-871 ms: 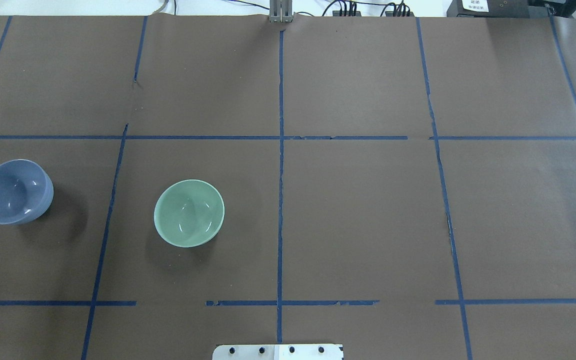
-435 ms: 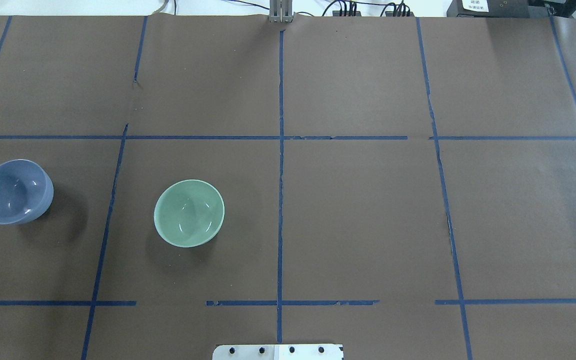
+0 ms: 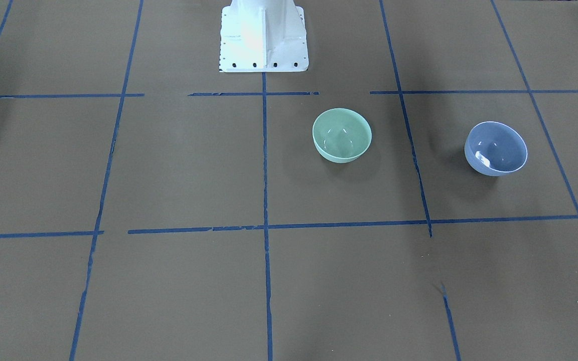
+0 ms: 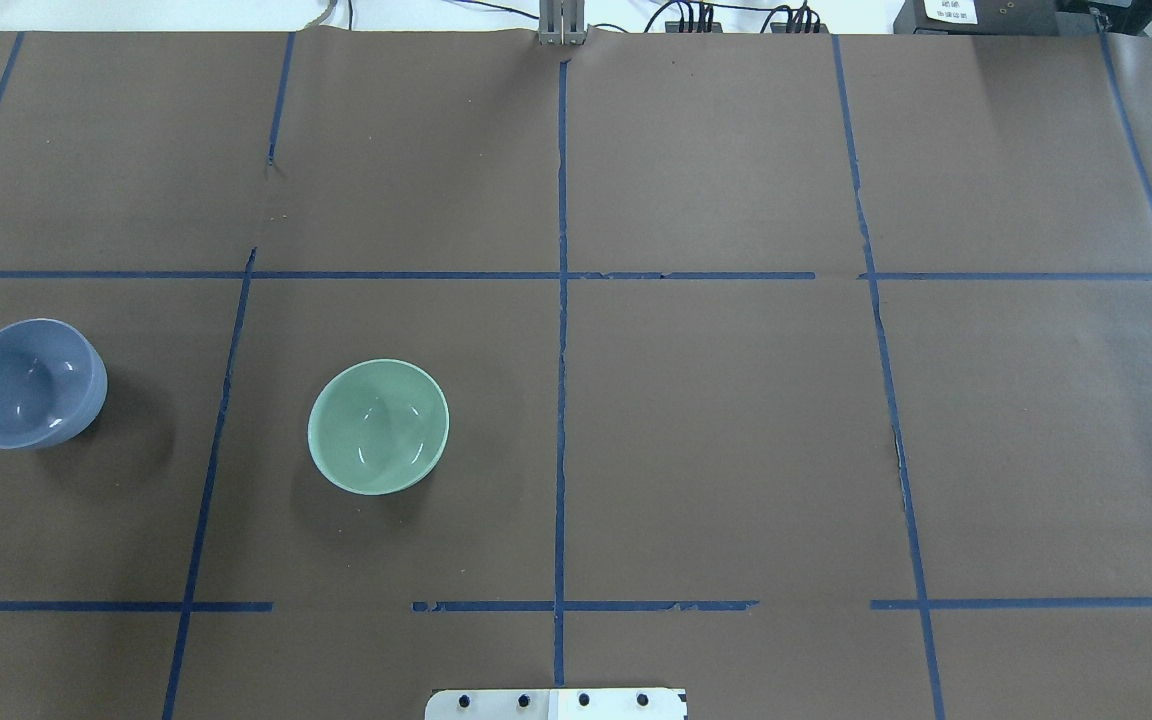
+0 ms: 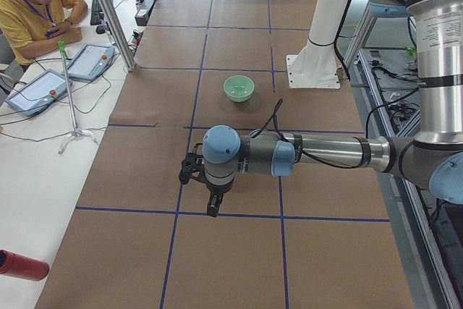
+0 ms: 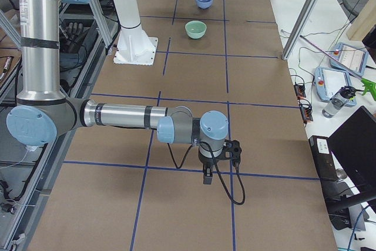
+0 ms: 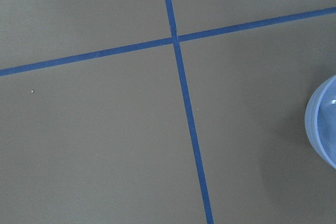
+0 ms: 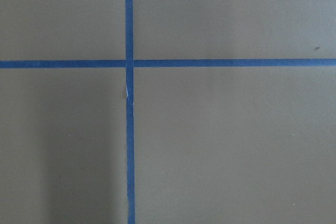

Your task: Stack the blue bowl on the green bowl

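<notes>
In the overhead view, the blue bowl [image 4: 29, 383] sits at the far left of the frame, about halfway down, open side up on the brown table [image 4: 736, 420]. To its right, left of centre, the green bowl [image 4: 378, 426] also stands upright. The two are well apart, with a blue tape line [image 4: 219, 430] running between them. Nothing lies in either bowl. The white base plate [image 4: 556, 703] shows at the bottom centre edge.

In the left side view, the left tool [image 5: 211, 211] hangs at the middle of the frame, pointing down over the table. It holds nothing that can be seen, and I cannot tell whether its jaws are wide or narrow. Its wrist camera catches only the blue bowl's rim, at the right edge of the frame.

In the right side view, the right tool [image 6: 207, 176] points down at lower centre, near a tape crossing. Both bowls are far off at the top of that frame. Whether it is spread or closed cannot be told either.
</notes>
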You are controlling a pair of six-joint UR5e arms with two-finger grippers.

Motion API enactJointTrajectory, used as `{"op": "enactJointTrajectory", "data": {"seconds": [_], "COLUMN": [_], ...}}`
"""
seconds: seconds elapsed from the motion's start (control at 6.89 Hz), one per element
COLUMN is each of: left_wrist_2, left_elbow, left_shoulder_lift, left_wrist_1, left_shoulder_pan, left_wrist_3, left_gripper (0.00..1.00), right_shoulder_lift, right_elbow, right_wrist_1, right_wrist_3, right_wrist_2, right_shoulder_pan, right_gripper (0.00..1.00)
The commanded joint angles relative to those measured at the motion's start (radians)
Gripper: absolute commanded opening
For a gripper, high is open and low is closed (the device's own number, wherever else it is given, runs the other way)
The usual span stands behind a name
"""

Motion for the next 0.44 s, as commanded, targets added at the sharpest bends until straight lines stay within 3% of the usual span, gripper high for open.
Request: {"op": "enactJointTrajectory", "data": {"seconds": [0.0,0.29], "left_wrist_2": [-0.004,0.005], "left_elbow": [0.003,0.007], "left_shoulder_lift": [-0.012,-0.032], "left_wrist_1": [-0.054,-0.109], "left_shoulder_pan": [0.067,0.259], "left_wrist_3": [-0.002,-0.287], "left_gripper": [1.0,1.0], "right_shoulder_lift": [0.0,0.0], "right_elbow": [0.0,0.0], "right_wrist_1": [0.0,-0.001], "right_wrist_3": [0.0,0.0], "right_wrist_2": [-0.001,-0.001], "right_shoulder_pan": [0.0,0.0], "right_gripper": [1.0,1.0]}}
